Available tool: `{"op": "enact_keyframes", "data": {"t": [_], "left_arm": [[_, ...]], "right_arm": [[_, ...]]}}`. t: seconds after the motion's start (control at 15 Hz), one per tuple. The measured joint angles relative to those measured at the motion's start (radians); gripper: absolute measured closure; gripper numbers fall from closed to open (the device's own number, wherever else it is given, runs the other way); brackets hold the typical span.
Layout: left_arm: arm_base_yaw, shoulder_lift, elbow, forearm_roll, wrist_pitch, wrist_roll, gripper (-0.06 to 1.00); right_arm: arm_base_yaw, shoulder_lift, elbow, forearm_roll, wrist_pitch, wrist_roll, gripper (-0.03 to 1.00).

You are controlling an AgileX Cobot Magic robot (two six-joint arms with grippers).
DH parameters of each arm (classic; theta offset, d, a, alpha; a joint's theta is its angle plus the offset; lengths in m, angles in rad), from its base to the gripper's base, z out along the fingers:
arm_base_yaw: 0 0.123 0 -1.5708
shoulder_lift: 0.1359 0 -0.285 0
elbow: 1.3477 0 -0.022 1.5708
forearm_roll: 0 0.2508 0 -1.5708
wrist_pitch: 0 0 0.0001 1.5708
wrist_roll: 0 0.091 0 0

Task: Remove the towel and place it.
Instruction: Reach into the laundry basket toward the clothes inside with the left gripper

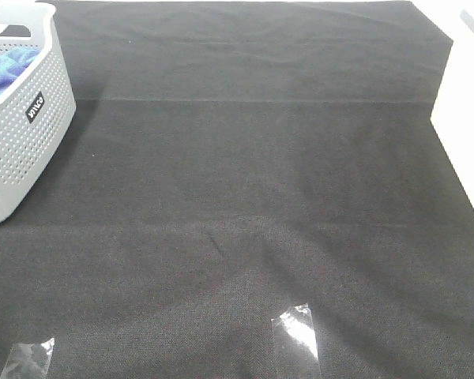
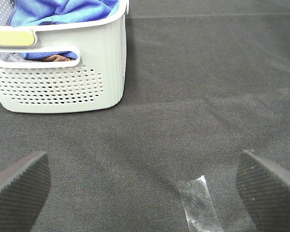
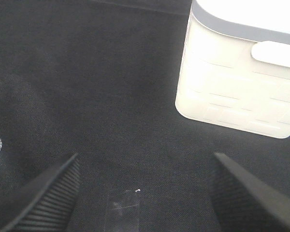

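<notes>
A black fabric-covered table (image 1: 253, 174) fills the exterior view. A grey perforated basket (image 1: 20, 134) stands at upper left, and a white plastic bin (image 1: 464, 110) sits at the right edge. The blue towel (image 1: 4, 67) lies bunched inside the basket. The left gripper (image 2: 144, 193) and right gripper (image 3: 145, 198) hang with jaws spread wide and empty. Clear tape strips (image 1: 298, 335) lie along the bottom.

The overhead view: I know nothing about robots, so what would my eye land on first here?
Most likely the bright blue towel, bunched inside the grey perforated basket at the left edge of the black cloth. After that, the white container at the right edge, and the shiny tape strips stuck down along the near edge.
</notes>
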Motion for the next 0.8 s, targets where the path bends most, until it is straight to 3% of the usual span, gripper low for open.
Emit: {"op": "enact_keyframes", "data": {"t": [0.8], "left_arm": [[0.000,0.002,0.000,-0.001,0.000,0.000,-0.05]], "right_arm": [[0.000,0.000,0.000,0.000,0.000,0.000,0.27]]}}
